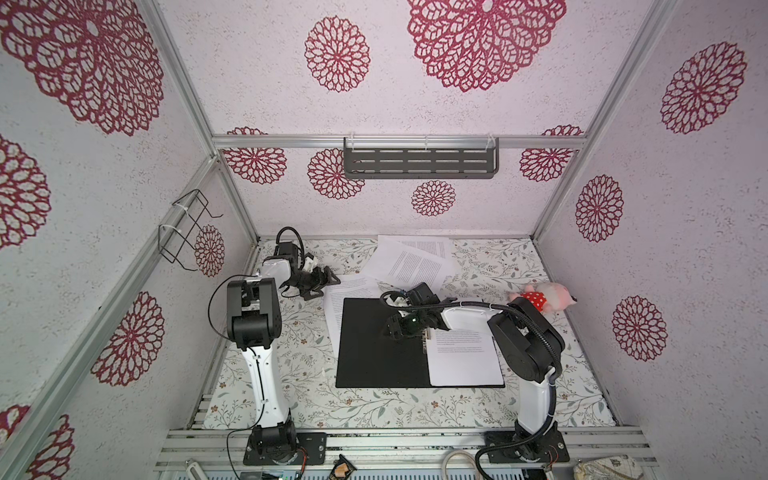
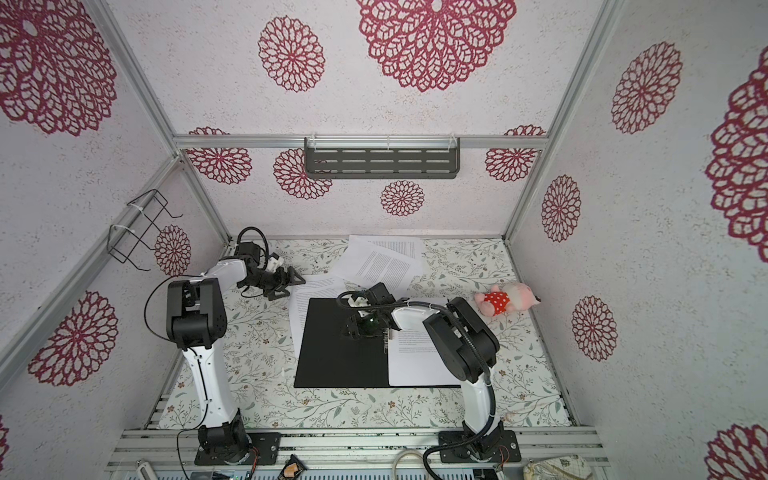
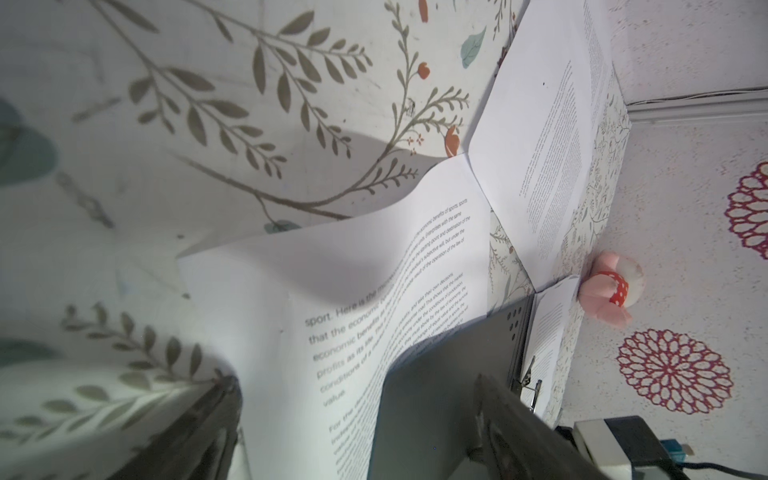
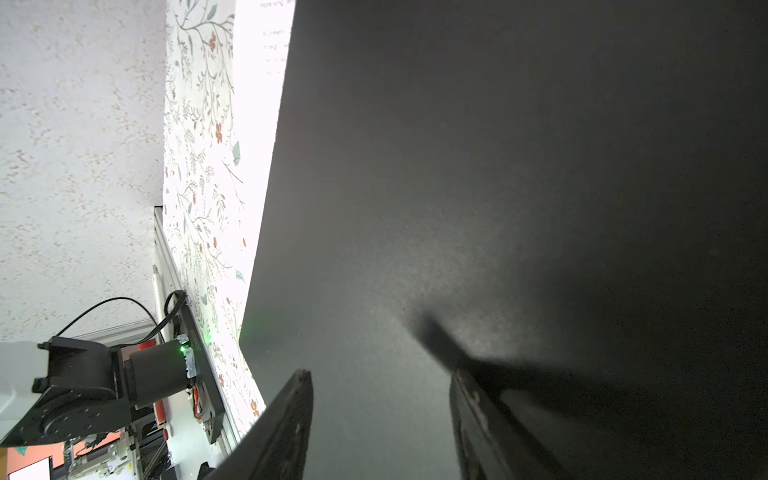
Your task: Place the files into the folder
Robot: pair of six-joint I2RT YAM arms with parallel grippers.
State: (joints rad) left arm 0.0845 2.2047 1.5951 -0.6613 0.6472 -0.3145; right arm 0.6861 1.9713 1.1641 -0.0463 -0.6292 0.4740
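One folder (image 1: 380, 345) lay opened flat at mid-table, matte black inside and metal spine clip (image 1: 424, 337) upward, evidently set so to receive paper. The files, white text-printed sheets: one sheet (image 1: 465, 361) lay on the folder's right half, another sheet (image 1: 334, 307) partly under its far left corner, and two overlapped sheets (image 1: 415, 259) by the back wall. Left gripper (image 1: 330, 282), fingers spread wide and empty, hung beside the tucked sheet, probably to take it; right gripper (image 1: 392, 329), fingers parted on nothing, hovered over the black panel.

A pink plush toy (image 1: 544, 300) in a red dotted dress lies at centre right in both top views, on a leaf-patterned tablecloth (image 1: 291, 395). A grey slotted shelf (image 1: 419, 162) hangs upper centre, a black wire rack (image 1: 187, 228) at left, on walls with crimson floral medallions (image 1: 336, 54).
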